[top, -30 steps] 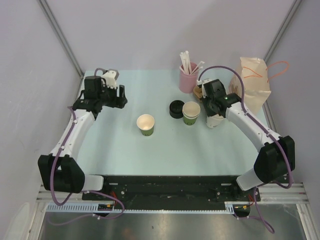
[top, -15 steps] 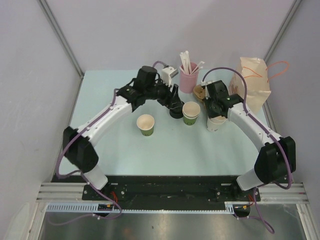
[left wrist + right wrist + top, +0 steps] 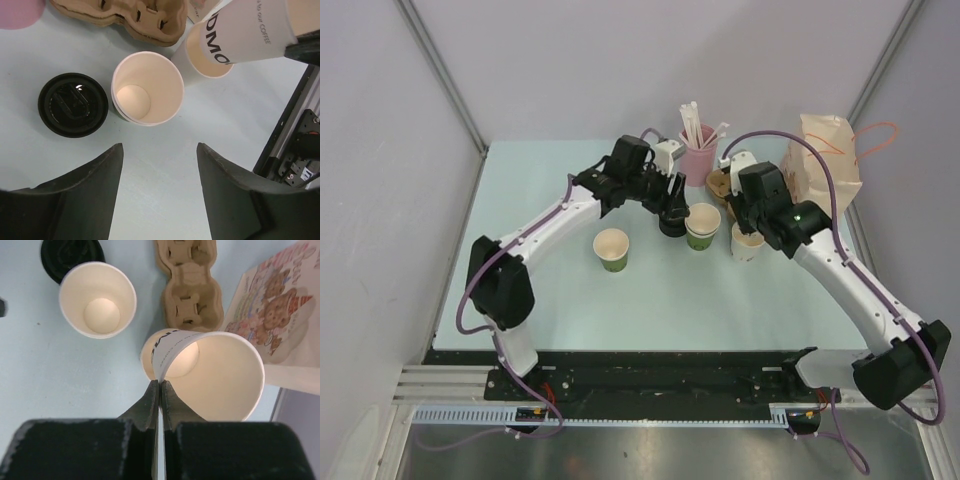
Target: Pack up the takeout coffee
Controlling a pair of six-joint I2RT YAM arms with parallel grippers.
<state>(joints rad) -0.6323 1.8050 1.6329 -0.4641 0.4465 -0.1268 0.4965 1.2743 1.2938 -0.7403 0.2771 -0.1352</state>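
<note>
**A:** What are your grippers doing?

**B:** My right gripper [image 3: 159, 382] is pinched tight on the wall of the white lettered cup [image 3: 220, 375], holding it tilted over a second white cup [image 3: 210, 57]. My left gripper [image 3: 159, 150] hangs with its jaws wide and nothing between them.

**A:** And the rest of the coffee?

**B:** Below my left gripper a green cup [image 3: 147, 87] stands open, the black lid [image 3: 73, 105] flat beside it and the cardboard carrier [image 3: 125, 17] just beyond. Another green cup [image 3: 611, 248] stands apart, nearer my bases

Left claw [image 3: 159, 150] swung over from the far-left corner of the counter [image 3: 520, 180], now hovering by the round black plastic lid [image 3: 73, 105]. The right claw [image 3: 159, 385] tipped its white lettered paper cup [image 3: 220, 375], and that arm's elbow swung out right.
</note>
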